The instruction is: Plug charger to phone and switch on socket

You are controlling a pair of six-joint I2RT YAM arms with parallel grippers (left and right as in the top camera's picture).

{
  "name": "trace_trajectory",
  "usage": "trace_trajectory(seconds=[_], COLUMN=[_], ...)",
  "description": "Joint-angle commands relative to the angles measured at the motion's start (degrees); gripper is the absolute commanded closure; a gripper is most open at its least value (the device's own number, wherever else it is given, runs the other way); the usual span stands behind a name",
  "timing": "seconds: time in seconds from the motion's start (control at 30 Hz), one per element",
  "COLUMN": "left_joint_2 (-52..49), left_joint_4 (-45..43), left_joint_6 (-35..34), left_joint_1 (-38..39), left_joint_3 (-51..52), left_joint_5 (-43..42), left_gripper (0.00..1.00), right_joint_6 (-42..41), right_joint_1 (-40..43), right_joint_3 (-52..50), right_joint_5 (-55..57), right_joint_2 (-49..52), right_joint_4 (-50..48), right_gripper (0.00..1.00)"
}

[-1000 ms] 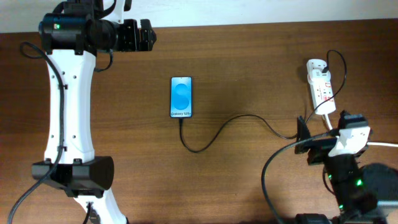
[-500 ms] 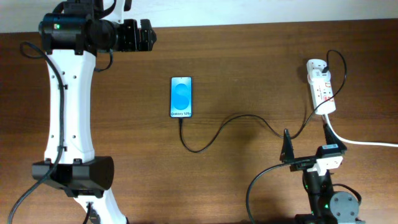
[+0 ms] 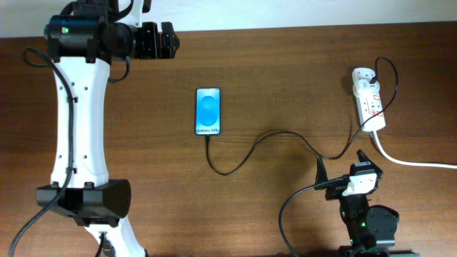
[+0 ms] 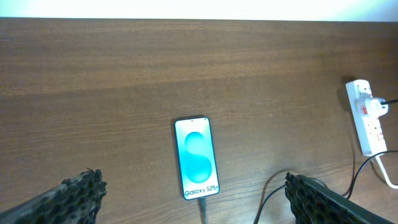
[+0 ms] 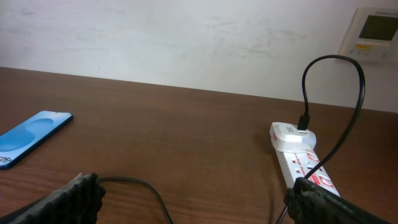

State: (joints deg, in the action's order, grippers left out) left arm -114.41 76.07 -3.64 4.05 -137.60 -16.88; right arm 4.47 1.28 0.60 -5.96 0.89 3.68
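The phone [image 3: 208, 111] lies face up mid-table, its blue screen lit. The charger, a thin black cable [image 3: 285, 134], has its tip in the phone's bottom edge and runs right to an adapter on the socket, a white power strip [image 3: 370, 103]. My left gripper [image 3: 168, 41] is open and empty at the far edge, high above the table. Its wrist view shows the phone [image 4: 196, 157] between the open fingers [image 4: 193, 180]. My right gripper [image 3: 340, 164] is open and empty, below and left of the socket. Its wrist view shows the socket [image 5: 305, 163], the cable [image 5: 146, 185] and the phone [image 5: 28, 138].
The socket's thick white cord [image 3: 414, 163] runs off the right edge. A white wall [image 5: 186, 37] with a small wall panel [image 5: 373, 30] stands behind the table's far edge. The left arm's white links [image 3: 75, 128] stretch along the left side.
My right arm has drawn back from the socket's near end, moving left and toward the front edge. The left arm, phone and cable have not moved.
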Motion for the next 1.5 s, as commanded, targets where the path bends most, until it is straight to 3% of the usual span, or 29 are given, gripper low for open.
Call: trace_trajectory(seconds=[0.0, 0.47, 0.6, 0.77, 0.93, 1.1, 1.23, 1.47], left_joint_2=[1.33, 1.33, 5.46, 19.69, 41.42, 59.36, 72.57, 88.52], left_joint_4=[-0.09, 0.74, 5.44, -3.74, -23.67, -40.87, -51.15, -66.07], left_joint_6=[0.70, 0.70, 0.79, 7.58, 9.79, 10.03, 15.26, 15.80], left_joint_1=[-0.09, -0.09, -0.09, -0.09, -0.11, -0.11, -0.17, -1.27], left_joint_3=[-0.87, -0.87, 2.01, 20.35, 53.44, 79.91, 95.62, 114.20], left_joint_5=[0.22, 0.22, 6.97, 7.26, 7.58, 12.28, 12.26, 12.26], left_gripper=[0.01, 0.01, 0.01, 0.01, 0.01, 0.01, 0.01, 0.01], right_joint_6=[-0.42, -0.42, -0.42, -0.42, -0.42, -0.42, -0.42, -0.42], right_joint_1=[-0.57, -0.57, -0.57, -0.57, -0.57, -0.57, -0.57, -0.57], right_joint_3=[-0.28, -0.28, -0.28, -0.28, -0.28, -0.28, -0.28, -0.28], right_joint_5=[0.26, 0.26, 0.24, 0.24, 0.24, 0.26, 0.26, 0.26], right_joint_2=[-0.52, -0.52, -0.52, -0.52, -0.52, -0.52, -0.52, -0.52], right_joint_4=[0.39, 0.39, 0.39, 0.39, 0.39, 0.39, 0.39, 0.39], right_gripper=[0.02, 0.02, 0.02, 0.02, 0.02, 0.02, 0.02, 0.02])
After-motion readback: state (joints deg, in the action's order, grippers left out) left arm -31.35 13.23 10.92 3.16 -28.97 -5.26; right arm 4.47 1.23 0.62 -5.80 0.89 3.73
